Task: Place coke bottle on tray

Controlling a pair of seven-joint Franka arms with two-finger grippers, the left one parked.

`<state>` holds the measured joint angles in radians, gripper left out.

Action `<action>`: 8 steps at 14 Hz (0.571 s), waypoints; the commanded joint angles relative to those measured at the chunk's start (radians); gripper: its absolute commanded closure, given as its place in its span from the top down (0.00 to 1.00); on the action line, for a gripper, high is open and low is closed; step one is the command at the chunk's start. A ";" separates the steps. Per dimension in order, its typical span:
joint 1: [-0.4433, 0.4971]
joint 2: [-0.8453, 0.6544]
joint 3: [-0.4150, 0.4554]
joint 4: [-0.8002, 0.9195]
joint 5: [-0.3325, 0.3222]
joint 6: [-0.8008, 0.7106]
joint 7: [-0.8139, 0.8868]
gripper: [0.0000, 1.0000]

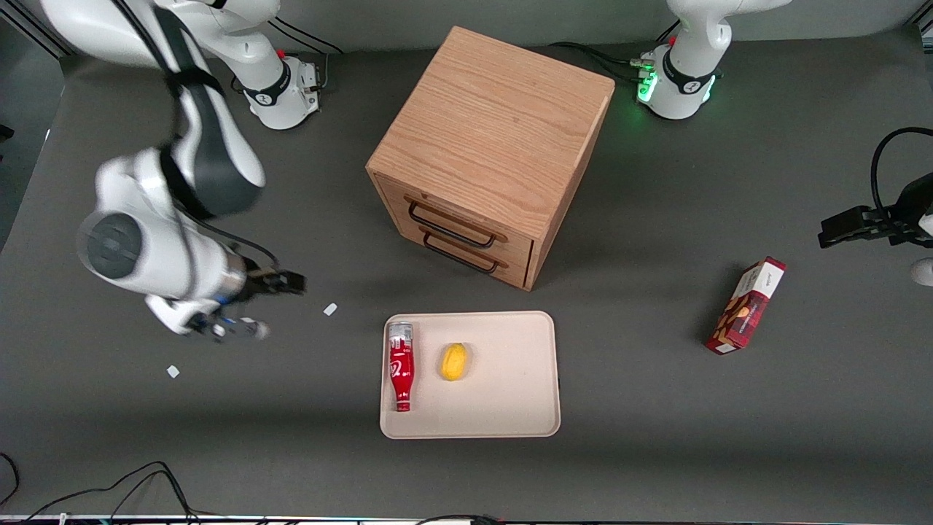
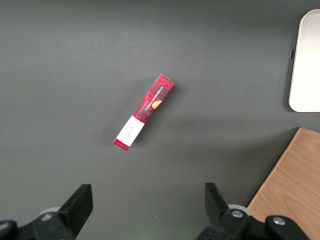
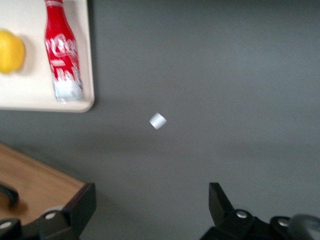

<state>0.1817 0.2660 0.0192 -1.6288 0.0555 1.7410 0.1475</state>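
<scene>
Glossy coke bottle on matt beige tray; grained wood cabinet.

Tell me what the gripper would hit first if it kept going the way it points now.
Probably the bare table. The gripper, jaws open, points at dark tabletop; only a small white scrap lies near that line. The bottle and tray sit off it.

One coke bottle, one tray, one lemon, one snack box, one drawer cabinet, seemingly two white scraps.

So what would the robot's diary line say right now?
coke bottle: lying on tray beside lemon | gripper: off tray, toward working arm's end, empty, jaws open
</scene>
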 commanded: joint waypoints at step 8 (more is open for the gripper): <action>-0.155 -0.387 0.019 -0.233 0.020 -0.123 -0.124 1.00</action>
<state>0.0709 -0.0428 0.0244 -1.7899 0.0555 1.6075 0.0580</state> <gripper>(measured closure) 0.000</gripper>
